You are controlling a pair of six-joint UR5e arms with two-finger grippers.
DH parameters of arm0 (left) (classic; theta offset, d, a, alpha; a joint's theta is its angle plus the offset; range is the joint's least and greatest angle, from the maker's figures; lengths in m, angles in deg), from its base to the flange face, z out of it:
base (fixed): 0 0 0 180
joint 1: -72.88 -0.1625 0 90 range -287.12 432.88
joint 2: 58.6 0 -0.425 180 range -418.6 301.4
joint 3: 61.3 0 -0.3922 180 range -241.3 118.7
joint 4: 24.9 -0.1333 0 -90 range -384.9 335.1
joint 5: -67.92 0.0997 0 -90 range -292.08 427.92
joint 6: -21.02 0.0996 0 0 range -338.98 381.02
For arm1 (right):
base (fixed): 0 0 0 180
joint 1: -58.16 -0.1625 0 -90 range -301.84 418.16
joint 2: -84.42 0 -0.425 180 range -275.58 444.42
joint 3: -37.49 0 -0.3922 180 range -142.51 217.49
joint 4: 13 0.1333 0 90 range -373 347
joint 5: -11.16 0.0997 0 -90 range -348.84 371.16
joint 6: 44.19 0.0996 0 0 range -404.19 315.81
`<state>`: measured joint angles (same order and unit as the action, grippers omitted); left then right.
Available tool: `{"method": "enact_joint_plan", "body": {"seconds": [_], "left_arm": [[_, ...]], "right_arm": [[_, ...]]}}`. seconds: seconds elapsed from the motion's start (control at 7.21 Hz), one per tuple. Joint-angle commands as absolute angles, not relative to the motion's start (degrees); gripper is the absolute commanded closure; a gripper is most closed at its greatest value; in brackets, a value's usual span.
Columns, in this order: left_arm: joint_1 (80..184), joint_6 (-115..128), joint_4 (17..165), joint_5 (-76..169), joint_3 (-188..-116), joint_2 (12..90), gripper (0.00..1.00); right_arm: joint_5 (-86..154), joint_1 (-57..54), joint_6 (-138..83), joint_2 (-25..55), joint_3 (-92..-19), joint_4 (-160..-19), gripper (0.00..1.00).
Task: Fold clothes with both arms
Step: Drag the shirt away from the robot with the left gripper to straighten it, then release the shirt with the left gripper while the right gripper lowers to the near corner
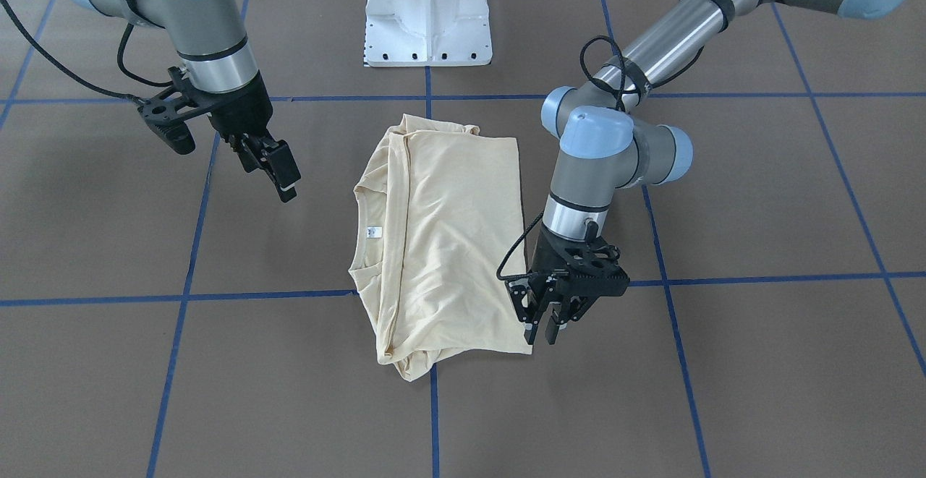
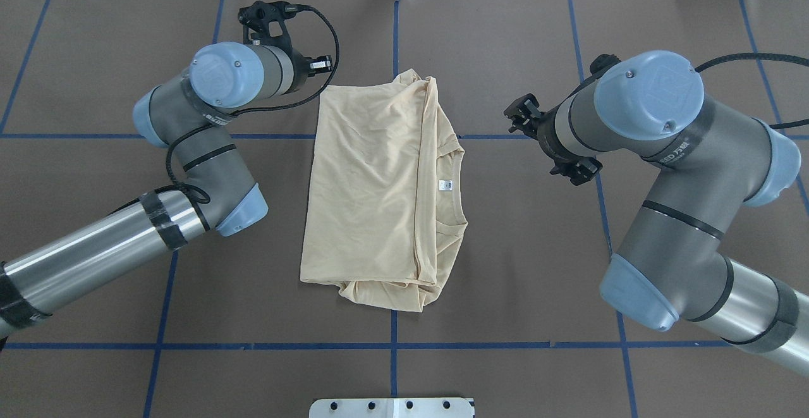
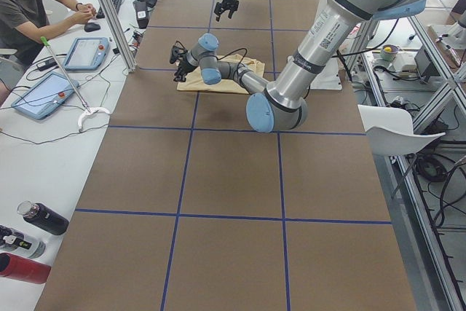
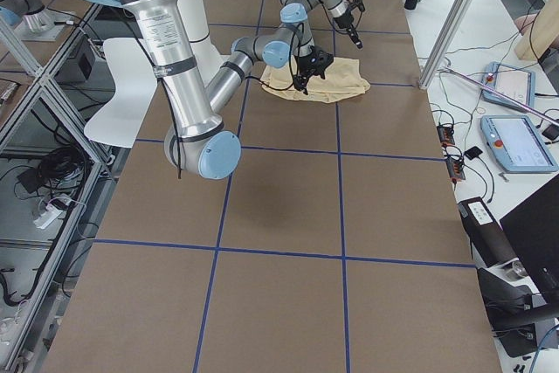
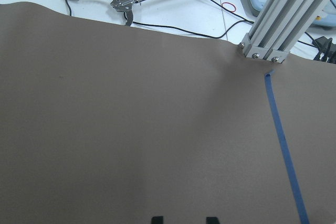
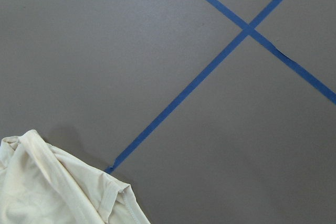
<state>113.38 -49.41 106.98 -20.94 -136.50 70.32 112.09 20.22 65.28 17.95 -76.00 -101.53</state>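
Note:
The cream-yellow shirt (image 1: 441, 232) lies folded into a rough rectangle at the middle of the table, print hidden, with its white neck label (image 2: 444, 184) showing at the collar. My left gripper (image 1: 542, 332) hangs open just off the shirt's far corner, away from the base. In the left wrist view its fingertips (image 5: 156, 219) stand apart over bare table, with nothing between them. My right gripper (image 1: 278, 173) hovers tilted above the table beside the collar side, apart from the cloth, fingers spread and empty. The right wrist view catches only a shirt (image 6: 47, 192) corner.
Blue tape lines (image 1: 275, 294) grid the brown table cover. The white pedestal base (image 1: 428, 15) stands behind the shirt. An aluminium post (image 5: 273, 24) rises at the table's far edge. A seated person (image 3: 29, 5) and tablets are at a side desk; bottles (image 3: 36, 216) lie there too.

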Motion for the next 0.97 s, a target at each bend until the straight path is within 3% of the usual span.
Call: {"method": "enact_joint_plan", "body": {"seconds": [0.0, 0.42, 0.83], "left_arm": [[113.4, -49.4, 102.0, -25.4, -152.5, 61.2, 0.62], [113.3, -50.1, 92.9, -30.2, -168.8, 52.4, 0.61], [112.4, -52.4, 92.9, -30.2, -169.8, 51.4, 0.60]], "right_arm": [[110.6, 23.7, 65.0, 18.6, -76.1, -99.2, 0.00], [103.5, 31.9, 65.5, 19.1, -75.7, -96.5, 0.00], [98.7, 39.3, 82.1, 19.2, -76.0, -96.3, 0.00]]}}
